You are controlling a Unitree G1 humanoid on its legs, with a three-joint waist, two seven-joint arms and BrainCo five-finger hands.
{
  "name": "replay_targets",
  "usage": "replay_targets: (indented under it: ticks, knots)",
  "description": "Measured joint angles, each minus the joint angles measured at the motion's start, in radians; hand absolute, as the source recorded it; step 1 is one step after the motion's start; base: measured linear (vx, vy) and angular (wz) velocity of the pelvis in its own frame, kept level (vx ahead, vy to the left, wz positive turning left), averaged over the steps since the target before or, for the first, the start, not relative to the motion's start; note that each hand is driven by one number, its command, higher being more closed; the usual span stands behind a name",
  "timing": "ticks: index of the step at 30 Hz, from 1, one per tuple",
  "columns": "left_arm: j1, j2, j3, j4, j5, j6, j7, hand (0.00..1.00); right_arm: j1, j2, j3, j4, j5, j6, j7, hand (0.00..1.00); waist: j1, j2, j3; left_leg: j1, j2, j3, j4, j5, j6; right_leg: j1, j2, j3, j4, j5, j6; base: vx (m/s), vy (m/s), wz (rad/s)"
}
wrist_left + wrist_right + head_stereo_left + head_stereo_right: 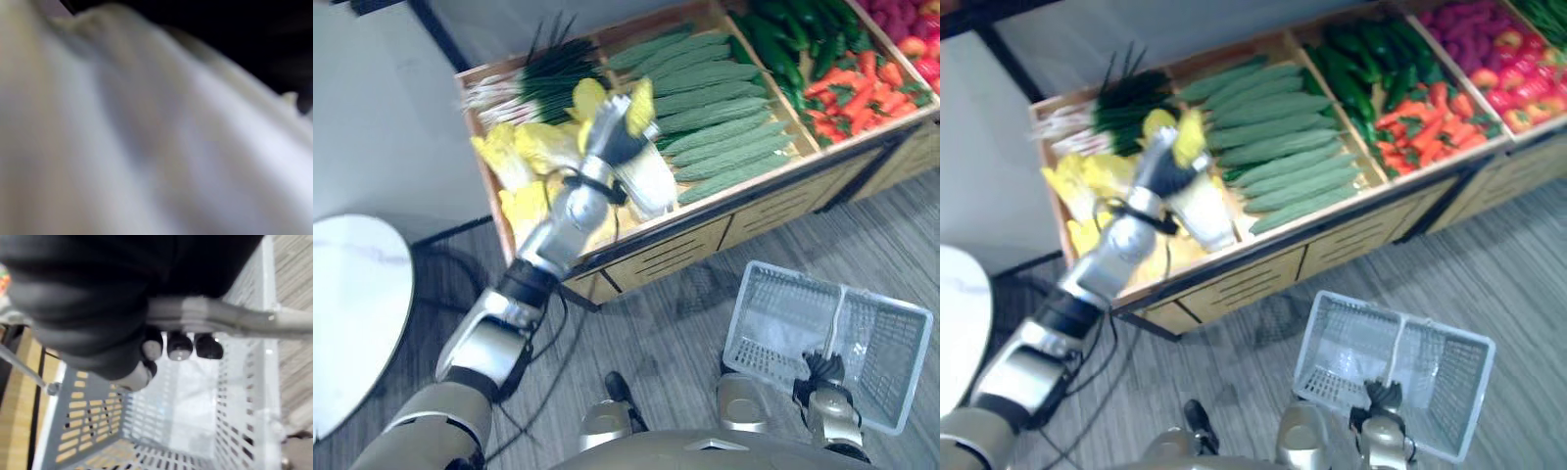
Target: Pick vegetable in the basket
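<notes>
A wooden stand [705, 233] runs across the upper half of the left eye view, split into compartments. From left to right these hold green onions [548, 78], yellow cabbages [514, 147], pale green ridged gourds [715, 117], dark cucumbers [783, 44], carrots [852, 93] and red fruit [911, 29]. Below the stand lies a grey plank floor [685, 313]. A white round table [352, 313] sits at the lower left, and a pale wall [382, 117] fills the upper left.

The left arm reaches up from the lower left. The left hand [619, 142] lies on one cabbage [651, 176] at the centre of the frame, beside the gourd compartment. Its white stem end points down toward the stand's front edge. I cannot tell how the hand grips it; the left wrist view shows the cabbage's pale surface pressed very close.

At the lower right, the right hand [822, 374] holds a white slotted basket [783, 304] above the floor. Its fingers [180, 346] are curled round the grey handle [234, 318]. The basket has nothing in it.
</notes>
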Motion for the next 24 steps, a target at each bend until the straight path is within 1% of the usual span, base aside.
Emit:
replay_targets:
  ticks: [1,2,3,4,5,6,7,8,9,10,11,12,13,14,15,16,17,18,19,20,21,22,23,24]
  knots:
    - [0.054,-0.009,0.009,-0.017,-0.001,-0.005,-0.009,1.00,0.009,0.001,0.048,-0.031,-0.014,0.002,0.000,1.00,0.005,-0.013,-0.008,0.019,0.010,0.063,0.034,-0.021,-0.016,-0.004,-0.018,-0.057,0.016,0.051,0.050,0.18,-0.098,-1.76]
    - [0.099,-0.020,0.022,-0.020,-0.002,-0.009,-0.021,1.00,0.016,0.001,0.091,-0.070,-0.021,0.002,0.001,1.00,0.003,-0.015,-0.010,0.034,0.030,0.115,0.069,-0.031,-0.026,-0.018,0.004,-0.061,0.014,0.063,0.111,0.22,-0.199,-2.10]
    - [0.150,-0.068,0.025,-0.012,-0.009,-0.009,-0.047,1.00,0.050,0.000,0.151,-0.183,-0.026,0.002,0.009,1.00,-0.009,0.000,-0.016,0.051,0.079,0.182,0.129,-0.054,-0.049,-0.041,0.064,-0.009,-0.007,0.056,0.181,0.19,-0.207,-1.73]
    - [0.161,-0.099,0.023,0.004,-0.009,-0.010,-0.055,1.00,0.060,-0.001,0.171,-0.221,-0.035,0.000,0.014,1.00,-0.013,0.009,-0.020,0.053,0.105,0.203,0.162,-0.062,-0.053,-0.058,0.089,0.017,-0.006,0.051,0.175,0.24,-0.335,-1.93]
    - [0.170,-0.179,0.019,0.080,-0.010,-0.013,-0.079,1.00,0.076,-0.005,0.227,-0.288,-0.040,-0.010,0.036,1.00,-0.029,0.005,-0.020,0.051,0.175,0.193,0.305,-0.069,-0.040,-0.093,0.136,0.099,0.009,0.024,0.161,0.22,-0.301,-1.50]
    - [0.171,-0.202,0.016,0.120,-0.010,-0.012,-0.087,1.00,0.080,-0.011,0.252,-0.312,-0.039,-0.018,0.043,1.00,-0.032,0.006,-0.021,0.049,0.204,0.168,0.371,-0.068,-0.024,-0.105,0.154,0.133,0.021,0.013,0.153,0.22,-0.290,-1.83]
    - [0.171,-0.239,0.004,0.178,-0.010,-0.011,-0.093,1.00,0.085,-0.013,0.289,-0.341,-0.039,-0.027,0.051,1.00,-0.032,0.006,-0.021,0.044,0.234,0.103,0.464,-0.052,0.021,-0.116,0.182,0.192,0.034,-0.011,0.146,0.20,-0.146,-1.99]
    - [0.177,-0.276,-0.013,0.235,-0.011,-0.003,-0.098,1.00,0.083,-0.025,0.336,-0.354,-0.035,-0.041,0.072,1.00,-0.035,0.009,-0.022,0.033,0.256,-0.034,0.583,-0.021,0.071,-0.123,0.228,0.270,0.040,-0.030,0.133,0.21,-0.099,-2.10]
    - [0.180,-0.293,-0.021,0.260,-0.011,-0.002,-0.103,1.00,0.082,-0.035,0.362,-0.358,-0.033,-0.044,0.080,1.00,-0.033,0.015,-0.026,0.012,0.253,-0.120,0.654,-0.036,0.068,-0.126,0.250,0.307,0.041,-0.045,0.128,0.30,-0.043,-2.40]
    - [0.188,-0.319,-0.030,0.297,-0.023,-0.001,-0.107,1.00,0.081,-0.055,0.409,-0.363,-0.020,-0.045,0.095,1.00,-0.034,0.026,-0.032,-0.041,0.213,-0.279,0.771,-0.091,0.065,-0.129,0.308,0.387,0.040,-0.057,0.109,0.30,0.042,-2.35]
    - [0.202,-0.335,-0.030,0.335,-0.044,0.001,-0.106,1.00,0.082,-0.065,0.451,-0.365,-0.015,-0.045,0.107,1.00,-0.033,0.043,-0.042,-0.088,0.137,-0.409,0.788,-0.091,0.060,-0.127,0.366,0.451,0.039,-0.064,0.092,0.32,0.079,-2.41]
    - [0.215,-0.338,-0.027,0.354,-0.046,0.002,-0.106,1.00,0.087,-0.070,0.477,-0.366,-0.010,-0.044,0.113,1.00,-0.028,0.047,-0.048,-0.086,0.114,-0.449,0.805,-0.049,0.099,-0.126,0.401,0.478,0.039,-0.064,0.083,0.36,0.093,-2.44]
    - [0.233,-0.347,-0.022,0.405,-0.046,0.008,-0.105,1.00,0.093,-0.084,0.532,-0.371,0.000,-0.043,0.129,1.00,-0.013,0.041,-0.055,-0.087,0.072,-0.524,0.832,0.093,0.080,-0.108,0.419,0.519,0.040,-0.055,0.091,0.38,0.145,-2.12]
    - [0.229,-0.348,-0.019,0.448,-0.047,0.021,-0.104,1.00,0.092,-0.090,0.566,-0.380,0.024,-0.043,0.151,1.00,-0.007,0.031,-0.042,-0.134,0.046,-0.579,0.918,-0.015,0.057,-0.075,0.435,0.582,-0.006,-0.053,0.089,0.36,0.137,-1.72]
    - [0.223,-0.357,-0.021,0.465,-0.047,0.026,-0.103,1.00,0.092,-0.086,0.566,-0.380,0.034,-0.043,0.159,1.00,-0.006,0.030,-0.038,-0.178,0.038,-0.604,0.956,-0.149,0.070,-0.057,0.440,0.599,-0.033,-0.049,0.087,0.27,0.141,-0.94]
    - [0.213,-0.368,-0.020,0.492,-0.047,0.028,-0.092,1.00,0.091,-0.080,0.572,-0.384,0.056,-0.043,0.172,1.00,-0.001,0.016,-0.027,-0.251,0.015,-0.641,0.942,-0.279,0.060,-0.022,0.441,0.627,-0.072,-0.046,0.088,0.24,0.094,-0.54]
    - [0.211,-0.371,-0.021,0.500,-0.047,0.032,-0.081,1.00,0.093,-0.081,0.585,-0.400,0.082,-0.043,0.186,1.00,0.013,0.004,-0.014,-0.307,-0.001,-0.666,0.858,-0.343,0.056,0.021,0.441,0.652,-0.106,-0.047,0.088,0.26,0.106,-0.52]
    - [0.211,-0.369,-0.020,0.501,-0.047,0.033,-0.079,0.00,0.094,-0.081,0.594,-0.413,0.094,-0.043,0.189,1.00,0.020,-0.002,-0.009,-0.331,-0.007,-0.671,0.804,-0.358,0.054,0.042,0.442,0.665,-0.120,-0.049,0.088,0.28,0.135,-0.51]
    - [0.211,-0.364,-0.021,0.502,-0.044,0.033,-0.070,0.00,0.097,-0.081,0.609,-0.443,0.125,-0.043,0.194,1.00,0.026,-0.008,-0.001,-0.367,-0.012,-0.681,0.704,-0.355,0.049,0.073,0.440,0.675,-0.140,-0.057,0.090,0.29,0.168,-0.46]
    - [0.201,-0.363,-0.021,0.514,-0.037,0.033,-0.066,0.00,0.121,-0.087,0.632,-0.512,0.184,-0.046,0.205,1.00,0.026,-0.006,0.006,-0.410,-0.018,-0.675,0.511,-0.302,0.024,0.114,0.439,0.682,-0.163,-0.075,0.115,0.34,0.230,-0.40]
    - [0.193,-0.369,-0.022,0.527,-0.036,0.033,-0.065,0.00,0.133,-0.095,0.642,-0.535,0.208,-0.055,0.213,1.00,0.026,0.000,0.009,-0.416,-0.019,-0.674,0.427,-0.264,0.021,0.125,0.439,0.687,-0.167,-0.085,0.129,0.28,0.217,-0.51]
    - [0.176,-0.380,-0.023,0.563,-0.020,0.045,-0.066,0.00,0.160,-0.118,0.664,-0.578,0.287,-0.079,0.259,1.00,0.036,0.008,0.007,-0.413,-0.014,-0.671,0.335,-0.162,0.015,0.155,0.449,0.705,-0.163,-0.112,0.142,0.44,0.345,-0.75]
    - [0.160,-0.378,-0.021,0.594,-0.004,0.056,-0.065,0.00,0.193,-0.135,0.692,-0.629,0.348,-0.096,0.291,1.00,0.057,0.000,-0.003,-0.387,-0.025,-0.661,0.348,-0.109,0.061,0.180,0.441,0.744,-0.154,-0.139,0.156,0.43,0.315,-0.70]
    - [0.149,-0.373,-0.020,0.604,0.005,0.063,-0.064,0.00,0.211,-0.132,0.701,-0.654,0.383,-0.100,0.311,1.00,0.058,-0.020,-0.013,-0.385,-0.042,-0.647,0.352,-0.120,0.070,0.178,0.419,0.749,-0.139,-0.155,0.174,0.56,0.352,-0.40]
